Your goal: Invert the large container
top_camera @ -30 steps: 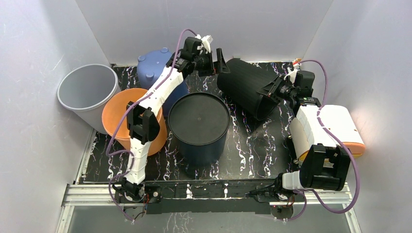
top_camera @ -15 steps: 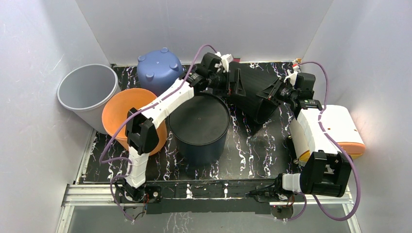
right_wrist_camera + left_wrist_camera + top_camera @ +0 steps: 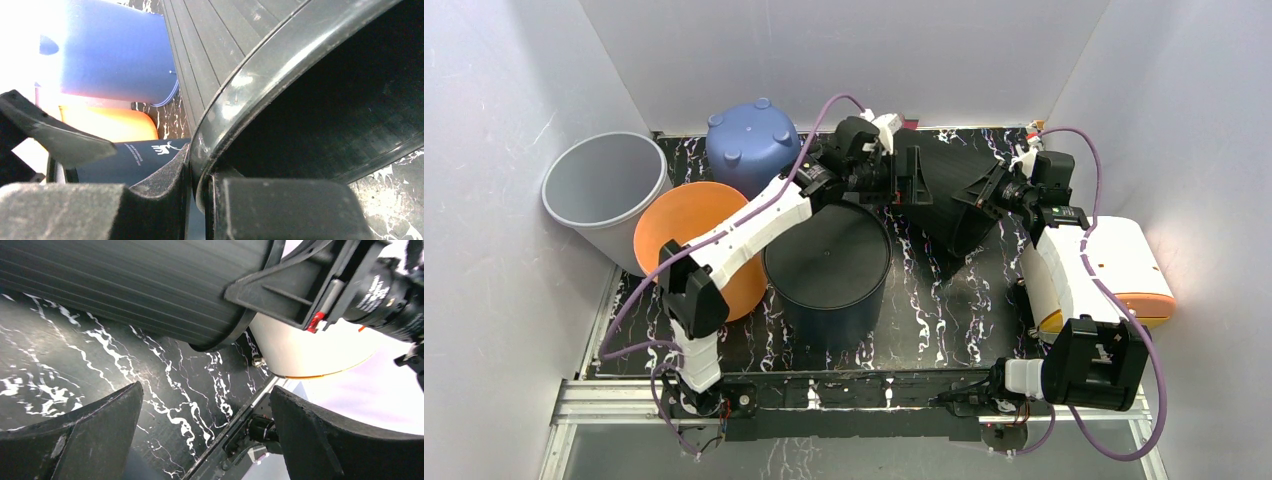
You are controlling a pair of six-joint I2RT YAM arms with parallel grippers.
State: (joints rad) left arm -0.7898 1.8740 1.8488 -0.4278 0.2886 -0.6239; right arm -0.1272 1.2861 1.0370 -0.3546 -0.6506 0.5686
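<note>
Overhead, the black ribbed container (image 3: 939, 190) is lying on its side toward the far edge of the tabletop (image 3: 924, 300). Left wrist: the left gripper (image 3: 205, 395) is gaping wide, empty, beside it. Right wrist: the right gripper (image 3: 197, 202) is pinching its rim.
</note>
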